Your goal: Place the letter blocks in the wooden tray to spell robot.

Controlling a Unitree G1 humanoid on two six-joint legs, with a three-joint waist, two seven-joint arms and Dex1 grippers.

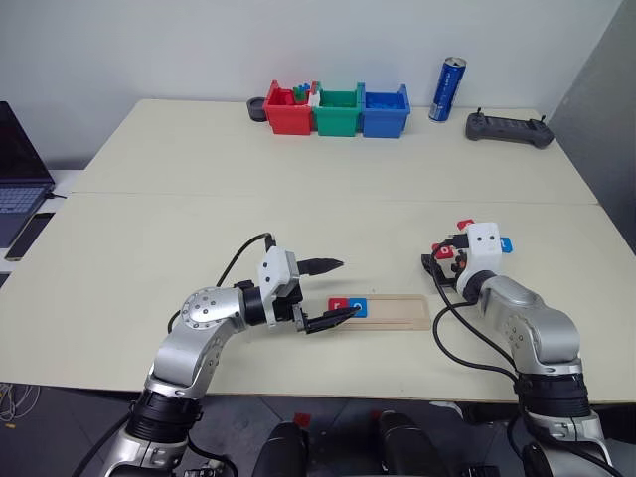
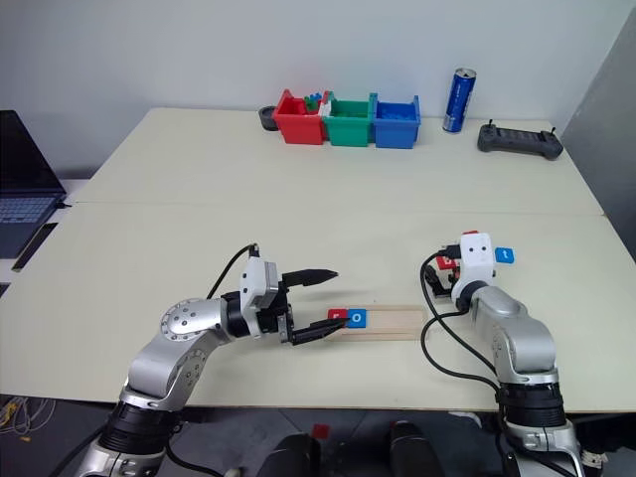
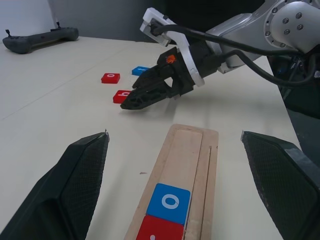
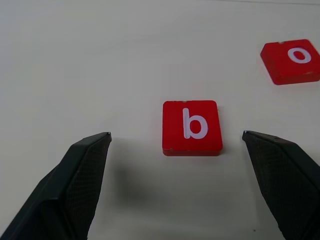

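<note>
The wooden tray (image 1: 397,310) lies near the table's front edge, with a red letter block (image 1: 339,305) and a blue "o" block (image 3: 169,202) side by side at its left end. My left gripper (image 1: 348,287) is open at that end, one finger on either side of the tray. To the right lie a red "b" block (image 4: 192,126), a red "o" block (image 4: 292,60) and a blue block (image 1: 507,243). My right gripper (image 4: 176,133) is open, pointing down at the "b" block, which lies just beyond its fingertips.
Red (image 1: 286,111), green (image 1: 337,111) and blue (image 1: 385,111) bins stand at the back of the table. A blue can (image 1: 447,89) and a black controller (image 1: 509,128) lie to their right. A laptop (image 1: 18,169) sits off the left edge.
</note>
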